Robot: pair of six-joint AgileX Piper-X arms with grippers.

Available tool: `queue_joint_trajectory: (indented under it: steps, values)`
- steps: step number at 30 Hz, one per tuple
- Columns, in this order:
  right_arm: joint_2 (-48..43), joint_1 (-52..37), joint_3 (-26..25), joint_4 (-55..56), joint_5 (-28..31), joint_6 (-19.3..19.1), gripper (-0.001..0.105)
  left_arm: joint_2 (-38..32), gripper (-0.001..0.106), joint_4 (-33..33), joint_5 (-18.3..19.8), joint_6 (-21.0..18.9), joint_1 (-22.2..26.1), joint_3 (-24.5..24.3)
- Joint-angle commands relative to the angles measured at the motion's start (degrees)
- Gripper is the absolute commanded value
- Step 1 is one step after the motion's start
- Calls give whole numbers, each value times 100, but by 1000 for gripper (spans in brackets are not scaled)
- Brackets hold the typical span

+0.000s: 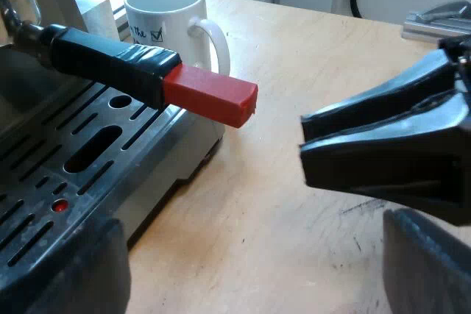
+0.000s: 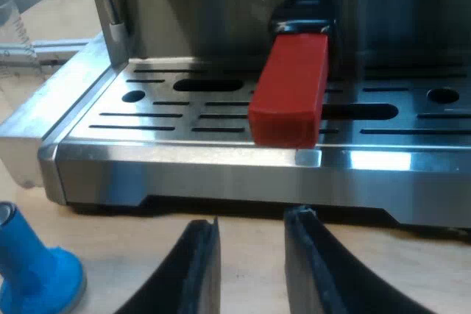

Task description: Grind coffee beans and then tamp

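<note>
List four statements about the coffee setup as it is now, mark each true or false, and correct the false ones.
1. The holder's handle is locked into the espresso machine's front, its red end out over the drip tray. True.
2. The right gripper is shut on the red end. False: its fingers stand apart, in front of the red end and short of it.
3. The mug stands on the drip tray. False: it stands on the table beside the machine.
4. A blue tamper is on the table near the drip tray's corner. True.
</note>
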Motion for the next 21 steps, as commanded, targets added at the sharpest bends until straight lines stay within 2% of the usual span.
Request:
queue_joint_trajectory:
  steps: [1,8,11,15,21]
  values:
    - [60,-210,-7,-378,43,-19,25,3,71,-63,73,-4,-30,-2]
    - [57,-549,-7,-594,43,-99,25,3,71,-63,73,-4,-30,-2]
    - [57,-661,-7,-594,26,-340,25,3,71,-63,73,-4,-30,-2]
    - [57,-822,-7,-594,-395,-371,25,3,71,-63,73,-4,-30,-2]
    - [57,-982,-7,-699,-220,-547,25,3,71,-63,73,-4,-30,-2]
